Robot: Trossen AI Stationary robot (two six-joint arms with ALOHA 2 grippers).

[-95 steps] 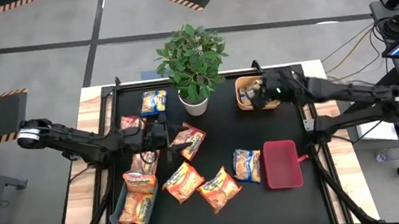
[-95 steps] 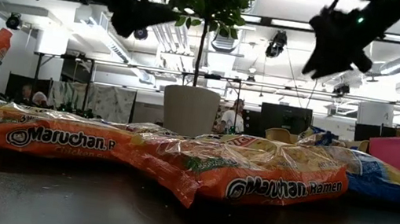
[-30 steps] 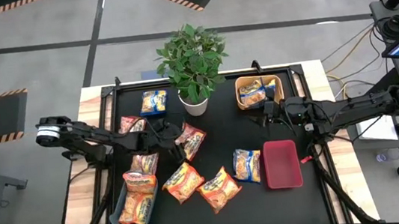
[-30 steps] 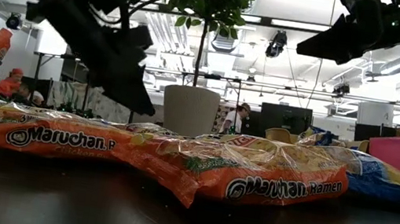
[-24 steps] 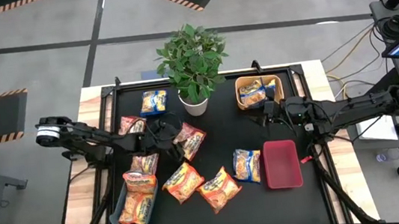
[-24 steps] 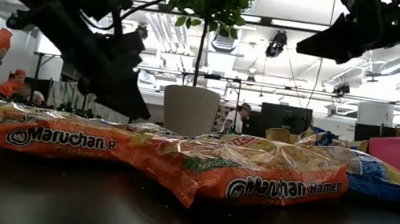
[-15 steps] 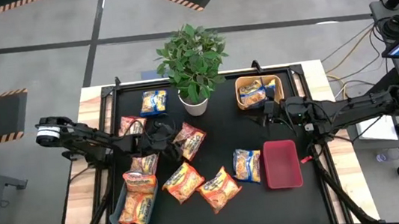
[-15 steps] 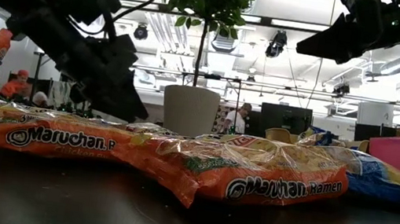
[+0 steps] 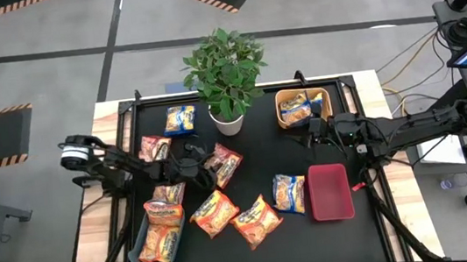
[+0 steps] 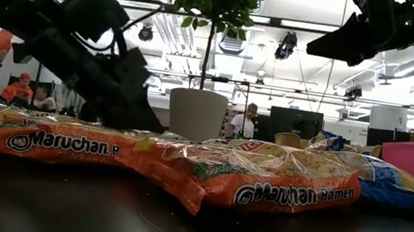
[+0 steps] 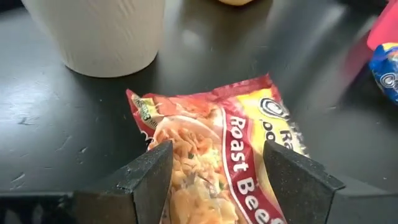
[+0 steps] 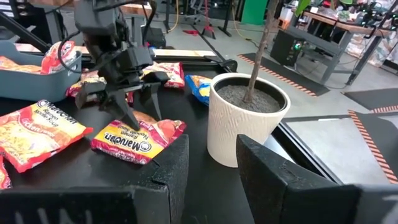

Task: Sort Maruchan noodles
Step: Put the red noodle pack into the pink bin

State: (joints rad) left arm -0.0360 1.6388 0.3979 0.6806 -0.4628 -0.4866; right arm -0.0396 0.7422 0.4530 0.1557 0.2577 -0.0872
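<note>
Maruchan noodles packets lie flat across the black table. Among them are a red-pink one by the white plant pot, two orange ones, a blue-and-yellow one and another at the far side. My left gripper slants down over the red-pink packet, open, one finger on either side of its printed face. My right gripper hangs high beside the orange bin, open with nothing between its fingers. My left gripper comes down aslant from the table's left onto the left end of the red-pink packet, which lies flat on the table. Whether the fingertips touch the wrapper, I cannot tell.
The potted plant stands at the far middle, close beside my left gripper. A grey-blue bin with several packets sits near left, an orange bin with packets far right, a red bin near right. More packets lie by the left arm.
My left gripper has sunk toward the red-pink packet and tipped farther downward, rolling a little; its fingers stay open. The packets have not moved.
</note>
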